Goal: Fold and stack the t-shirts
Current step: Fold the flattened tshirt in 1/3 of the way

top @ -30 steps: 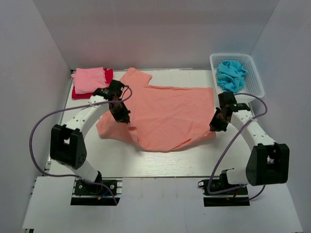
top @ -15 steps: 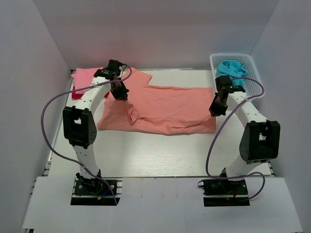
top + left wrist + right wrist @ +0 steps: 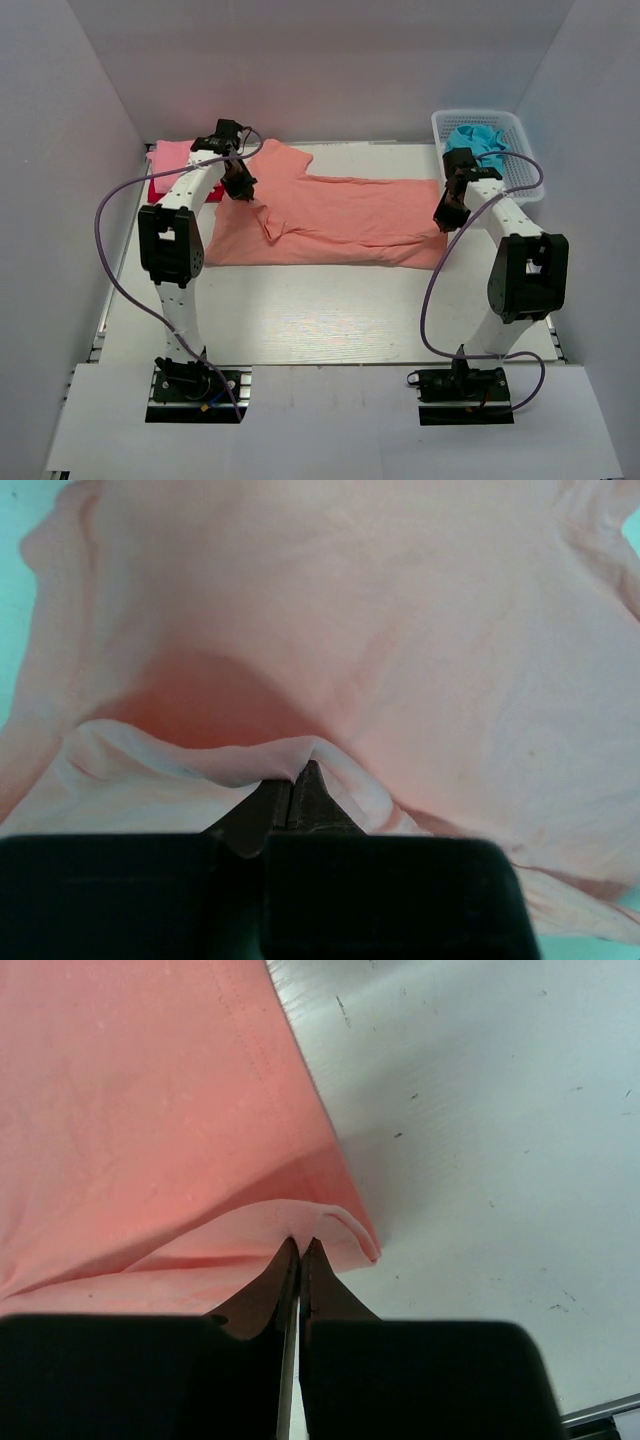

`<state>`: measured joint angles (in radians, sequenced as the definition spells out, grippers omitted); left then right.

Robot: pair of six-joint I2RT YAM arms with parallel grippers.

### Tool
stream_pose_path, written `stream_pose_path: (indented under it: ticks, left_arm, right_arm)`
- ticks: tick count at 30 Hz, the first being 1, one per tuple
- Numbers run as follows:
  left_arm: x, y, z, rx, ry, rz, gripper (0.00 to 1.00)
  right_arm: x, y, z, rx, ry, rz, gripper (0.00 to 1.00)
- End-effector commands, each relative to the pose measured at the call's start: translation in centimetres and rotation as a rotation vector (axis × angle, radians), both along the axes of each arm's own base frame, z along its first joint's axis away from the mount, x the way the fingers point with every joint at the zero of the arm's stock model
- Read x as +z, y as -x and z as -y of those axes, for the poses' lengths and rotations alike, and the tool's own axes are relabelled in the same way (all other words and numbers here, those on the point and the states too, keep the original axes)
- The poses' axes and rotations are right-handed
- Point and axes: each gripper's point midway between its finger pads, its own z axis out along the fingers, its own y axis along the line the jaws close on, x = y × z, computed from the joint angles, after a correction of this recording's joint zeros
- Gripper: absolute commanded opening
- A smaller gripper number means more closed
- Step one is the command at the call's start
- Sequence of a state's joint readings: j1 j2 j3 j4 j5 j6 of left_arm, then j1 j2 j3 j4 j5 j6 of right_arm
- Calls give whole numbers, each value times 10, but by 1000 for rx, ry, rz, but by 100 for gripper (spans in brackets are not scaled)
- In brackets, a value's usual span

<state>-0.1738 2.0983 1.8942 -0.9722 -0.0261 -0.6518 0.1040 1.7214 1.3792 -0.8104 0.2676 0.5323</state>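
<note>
The large salmon-orange t-shirt [image 3: 340, 222] lies folded lengthwise across the table's far half. My left gripper [image 3: 242, 188] is shut on a pinch of its cloth near the left sleeve; the wrist view shows the fold [image 3: 210, 765] caught at the fingertips [image 3: 312, 785]. My right gripper [image 3: 446, 216] is shut on the shirt's right edge [image 3: 320, 1222], well above the table. A folded light pink t-shirt [image 3: 172, 152] lies on a red one [image 3: 158, 190] at the far left. A turquoise-blue t-shirt [image 3: 478, 138] sits crumpled in the basket.
A white lattice basket [image 3: 520, 165] stands at the far right corner, close behind my right arm. Grey walls close in the back and both sides. Purple cables loop from both arms over the table [image 3: 320, 310].
Both grippers have carried the shirt's near edge away from me toward the far side, folding the shirt into a narrower band. Both arms are now stretched farther out.
</note>
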Motion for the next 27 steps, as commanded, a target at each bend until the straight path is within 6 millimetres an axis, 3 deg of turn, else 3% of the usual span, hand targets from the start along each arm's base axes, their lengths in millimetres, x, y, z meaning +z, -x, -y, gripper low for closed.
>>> stream_pose_path:
  ticks: [1,8,9,13,15,16,17,19,20,21,25,26,27]
  left_arm:
    - [21,-15,-12,13,-3,70,0]
    - [23,-30,-36,77,-13,111,0]
    - [28,-35,-34,60,-5,133,0]
    - [9,-46,-17,-3,66,121,0]
    - [8,-56,-12,-25,84,149,0]
    - [5,-59,-10,-44,93,154,4]
    - [0,-66,-9,-44,94,169,29]
    - [3,-75,-6,-60,102,195,64]
    - [11,-82,-5,-61,104,220,84]
    - [17,-84,-5,-61,104,231,100]
    - [50,-81,-14,-84,77,291,100]
    - [43,-71,-15,-83,75,262,100]
    - [46,-64,-15,-83,75,261,100]
  right_arm:
    - [13,-20,8,-5,41,53,0]
    - [0,-28,13,-11,64,32,0]
    - [-2,-28,12,-12,60,28,0]
    - [-2,-40,9,-5,52,65,0]
    - [-1,-47,10,-16,58,89,1]
    - [-1,-50,11,-17,60,96,10]
    - [-1,-53,12,-19,63,100,17]
    - [1,-57,12,-11,73,102,35]
    - [3,-59,9,-1,69,106,53]
    - [6,-60,4,31,47,104,60]
    - [19,-56,-23,139,-45,139,77]
    - [28,-56,-27,162,-56,170,87]
    - [26,-45,-34,192,-94,165,90]
